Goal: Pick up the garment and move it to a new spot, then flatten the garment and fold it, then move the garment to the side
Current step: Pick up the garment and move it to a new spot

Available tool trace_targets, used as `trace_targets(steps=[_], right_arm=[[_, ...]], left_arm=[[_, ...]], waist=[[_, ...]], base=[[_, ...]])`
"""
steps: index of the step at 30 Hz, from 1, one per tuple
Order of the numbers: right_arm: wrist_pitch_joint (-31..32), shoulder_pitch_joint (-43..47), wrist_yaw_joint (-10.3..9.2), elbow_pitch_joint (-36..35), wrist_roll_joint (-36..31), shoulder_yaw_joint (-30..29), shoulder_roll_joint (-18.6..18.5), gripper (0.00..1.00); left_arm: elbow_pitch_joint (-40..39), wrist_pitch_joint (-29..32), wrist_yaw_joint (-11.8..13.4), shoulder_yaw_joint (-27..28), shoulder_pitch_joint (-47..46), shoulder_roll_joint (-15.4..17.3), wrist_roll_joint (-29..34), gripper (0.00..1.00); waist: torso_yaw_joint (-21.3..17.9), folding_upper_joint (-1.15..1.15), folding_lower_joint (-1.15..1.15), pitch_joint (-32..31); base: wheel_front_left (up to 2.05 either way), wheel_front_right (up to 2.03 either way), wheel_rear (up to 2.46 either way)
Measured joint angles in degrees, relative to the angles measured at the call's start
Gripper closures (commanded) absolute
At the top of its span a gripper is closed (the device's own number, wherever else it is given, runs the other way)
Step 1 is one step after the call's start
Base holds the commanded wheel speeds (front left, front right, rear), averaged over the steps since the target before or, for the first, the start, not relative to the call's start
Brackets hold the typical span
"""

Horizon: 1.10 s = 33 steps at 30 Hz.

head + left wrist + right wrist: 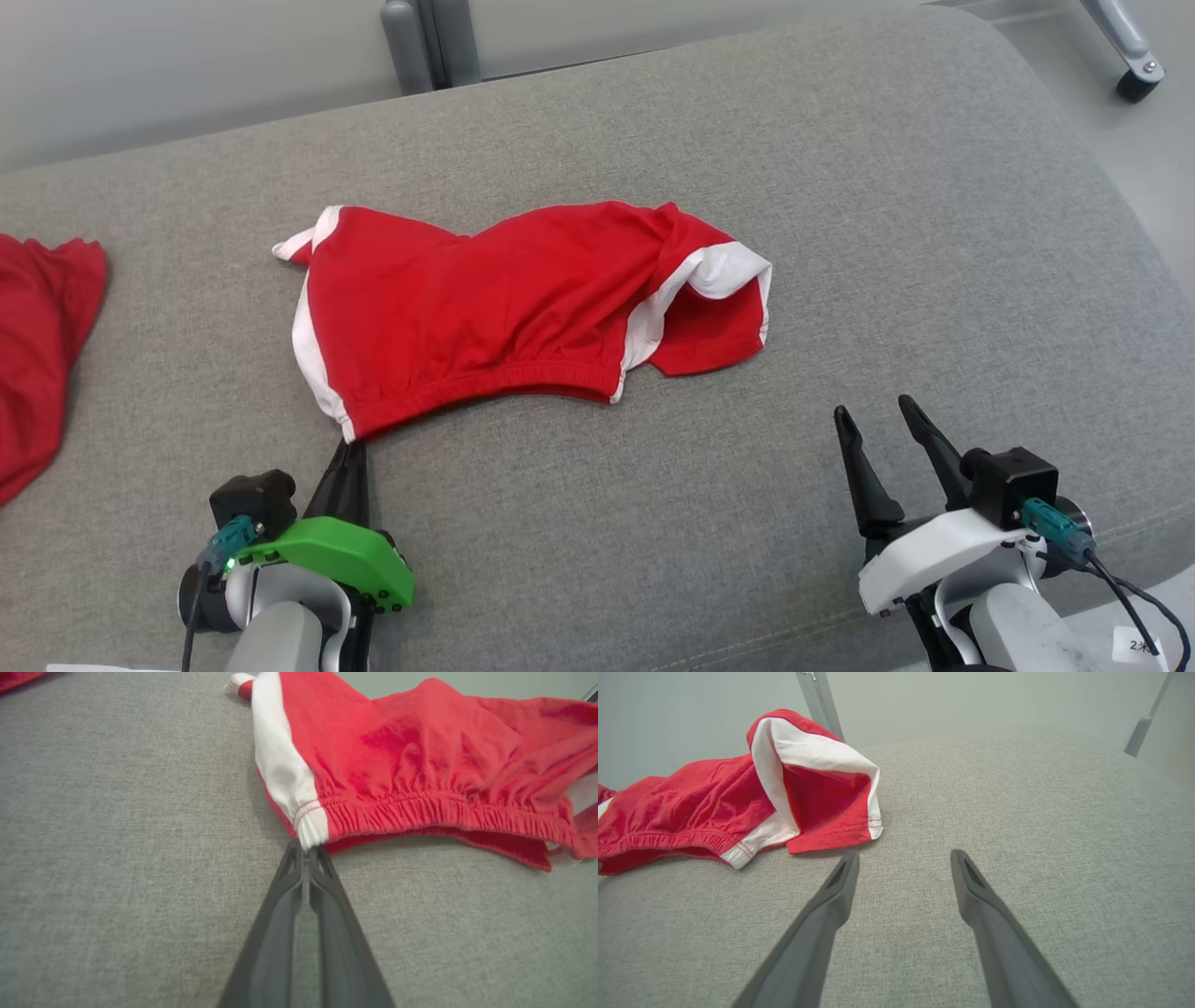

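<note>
Garment (504, 299), red with 2 white side stripes, lies rumpled at the middle of the grey cushion (887, 215). Left gripper (349, 448) is clenched on its near-left waistband corner. Right gripper (873, 407), fingers spread and empty, sits by the cushion's front-right corner.

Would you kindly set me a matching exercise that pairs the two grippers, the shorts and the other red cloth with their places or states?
Things:
1. left gripper
2. right gripper
3. shorts
4. red cloth

Places or states:
A. at the head view's left edge
B. open, holding nothing
C. shut on a corner of the shorts
D. lying mid-view, one leg folded over

Pairs: 1-C, 2-B, 3-D, 4-A
</note>
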Motion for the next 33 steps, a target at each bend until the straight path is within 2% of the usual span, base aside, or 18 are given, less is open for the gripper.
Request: trace_targets(steps=[10,14,19,20,21,22,26,30,33], right_arm=[[0.0,-0.1,0.00,0.0,0.0,-1.0,0.0,0.00],[0.0,-0.5,0.00,0.1,0.0,-0.5,0.5,0.00],[0.0,-0.9,0.00,0.5,0.4,0.4,1.0,0.00],[0.0,-0.9,0.00,0.7,0.4,0.4,1.0,0.00],[0.0,-0.9,0.00,0.9,0.4,0.3,1.0,0.00],[0.0,-0.9,0.00,0.9,0.5,0.1,1.0,0.00],[0.0,-0.7,0.00,0.9,0.5,-1.3,1.0,0.00],[0.0,-0.2,0.00,1.0,0.5,-2.6,1.1,0.00],[0.0,0.2,0.00,1.0,0.5,-2.5,1.3,0.00]], left_arm=[[-6.2,0.0,-0.1,4.8,-3.4,0.2,3.6,1.00],[-6.2,0.0,-0.2,6.5,-9.1,4.8,7.7,1.00],[0.6,0.0,-0.3,7.8,-15.2,10.4,10.2,1.00],[2.6,0.0,-0.3,7.9,-16.0,11.1,10.2,0.89],[4.6,0.0,-0.3,8.4,-16.5,11.5,10.2,0.55],[6.9,0.0,-0.2,8.7,-17.0,11.9,10.2,0.00],[11.0,0.0,1.2,10.6,-17.1,11.7,9.2,0.00],[12.7,0.0,1.5,11.6,-13.6,8.5,8.5,0.00],[10.6,0.0,0.8,10.8,-9.8,5.7,8.6,0.00]], waist=[[0.3,0.00,0.00,0.5],[0.2,0.00,0.00,0.8],[-1.0,0.00,0.00,0.9],[-1.3,0.00,0.00,0.9],[-1.6,0.00,0.00,0.9],[-1.8,0.00,0.00,0.9],[-2.2,0.00,0.00,0.9],[-1.1,0.00,0.00,0.6],[0.1,0.00,0.00,0.2]], base=[[0.00,0.00,0.00],[0.00,0.00,0.00],[0.00,0.00,0.00],[0.00,0.00,0.00],[0.00,0.00,0.00],[0.00,0.00,0.00],[0.00,0.00,0.00],[0.00,0.00,0.00],[0.00,0.00,0.00]])
